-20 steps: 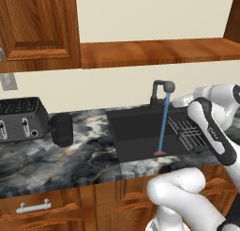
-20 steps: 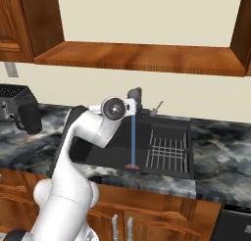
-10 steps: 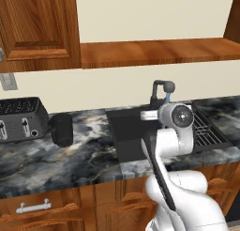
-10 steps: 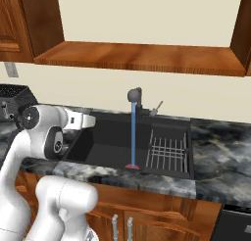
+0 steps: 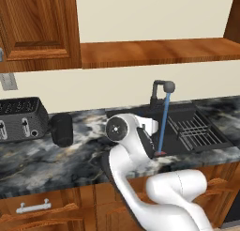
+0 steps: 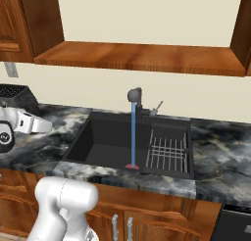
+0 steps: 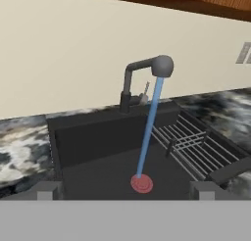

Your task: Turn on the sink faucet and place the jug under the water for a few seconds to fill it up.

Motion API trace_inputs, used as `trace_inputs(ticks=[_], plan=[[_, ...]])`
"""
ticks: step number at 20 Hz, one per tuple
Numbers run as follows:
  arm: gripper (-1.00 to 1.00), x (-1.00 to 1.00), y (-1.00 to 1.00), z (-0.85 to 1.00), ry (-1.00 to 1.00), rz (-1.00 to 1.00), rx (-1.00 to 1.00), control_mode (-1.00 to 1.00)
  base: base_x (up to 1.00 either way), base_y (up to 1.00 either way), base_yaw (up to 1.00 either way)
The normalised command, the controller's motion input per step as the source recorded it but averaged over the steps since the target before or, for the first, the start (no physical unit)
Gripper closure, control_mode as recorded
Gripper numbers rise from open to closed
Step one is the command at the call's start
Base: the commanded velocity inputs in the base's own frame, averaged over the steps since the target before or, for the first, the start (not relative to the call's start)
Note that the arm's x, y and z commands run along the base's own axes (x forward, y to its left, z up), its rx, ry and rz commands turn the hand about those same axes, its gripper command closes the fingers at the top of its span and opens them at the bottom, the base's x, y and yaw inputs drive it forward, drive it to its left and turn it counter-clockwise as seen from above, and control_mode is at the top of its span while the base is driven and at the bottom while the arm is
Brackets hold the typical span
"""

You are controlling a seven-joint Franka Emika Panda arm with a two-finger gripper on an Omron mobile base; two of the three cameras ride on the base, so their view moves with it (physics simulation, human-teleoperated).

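The arm [image 5: 140, 178] is made of smooth, glossy white rounded segments with dark seams at the joints; one joint carries a round dark grey cap [image 5: 115, 128] with a small pale mark at its centre, and a white, bulbous base segment [image 6: 63, 201] sits below

black toaster [image 5: 19, 119], marble counter [image 5: 42, 162], wooden cabinets [image 5: 37, 28]

No words, brand names or numbers can be read anywhere in these views. The toaster [image 5: 21, 118] has round knobs on its front but no lettering that can be made out.
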Motion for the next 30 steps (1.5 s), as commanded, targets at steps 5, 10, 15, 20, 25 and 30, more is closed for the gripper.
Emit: trace_inputs(ticks=[5, 10, 15, 20, 25, 30], plan=[[-1.00, 0.01, 0.61, -0.27, 0.02, 0.00, -0.05, -1.00, 0.00, 0.00, 0.00], [-1.00, 0.09, 0.57, -0.34, 0.08, 0.00, -0.05, -1.00, 0.00, 0.00, 0.00], [-1.00, 0.17, 0.62, -0.36, 0.06, 0.00, -0.08, -1.00, 0.00, 0.00, 0.00], [-1.00, 0.22, 0.46, -0.17, 0.01, 0.00, -0.01, -1.00, 0.00, 0.00, 0.00], [-1.00, 0.25, 0.26, -0.01, 0.00, 0.00, 0.00, -1.00, 0.00, 0.00, 0.00], [-1.00, 0.06, 0.75, 0.00, 0.00, -0.03, 0.00, -1.00, 0.00, 0.00, 0.00]])
